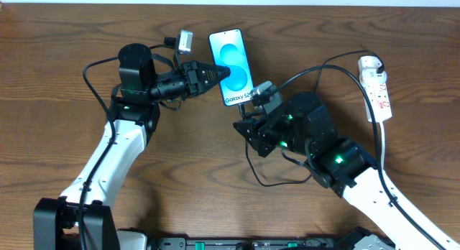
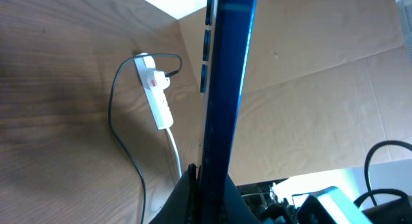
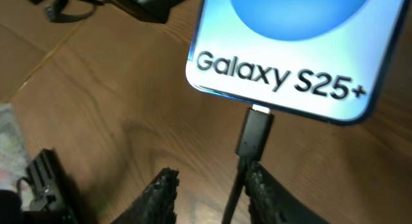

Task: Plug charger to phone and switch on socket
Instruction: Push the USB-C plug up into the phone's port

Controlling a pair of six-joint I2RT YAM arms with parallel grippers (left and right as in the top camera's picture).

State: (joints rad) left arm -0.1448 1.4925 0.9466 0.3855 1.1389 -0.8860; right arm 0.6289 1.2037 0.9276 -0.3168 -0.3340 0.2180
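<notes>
Listener: Where do things stand, and what could go wrong?

Describer: Wooden table (image 1: 72, 34), seen from above. The phone (image 1: 231, 63) is near the middle of the far edge, its bright blue screen facing up. The left gripper (image 1: 221, 72) is clamped on the phone's left long side. The left wrist view shows the phone edge-on, rising from between the closed jaws. The right gripper (image 3: 212, 179) sits just below the phone's bottom edge with its jaws apart. The charger (image 3: 233, 195), a thin black cable, runs loose between them, nearer one jaw. Its plug tip (image 3: 254, 130) meets the port, but a sliver of bright metal shows, so I judge it not fully seated.

Listener: And the risks?

Describer: If the right arm draws back while the cable rubs a jaw, it could drag the tip out. An angled push could bend the tip or slide the phone in the left grip. Slack cable loops beside the right arm and could snag on a reach for the socket (image 1: 379, 88). That lies by the right edge, toward the far corner and well apart from the phone, with a white plug (image 2: 171, 73) at its far end. The switch is small, so a broad press might shove the strip instead.

Listener: Any writing?

Describer: "Galaxy S25+" in dark letters on a white strip at the bottom of the screen. The socket's red marks (image 2: 153, 82) are too small to read.
</notes>
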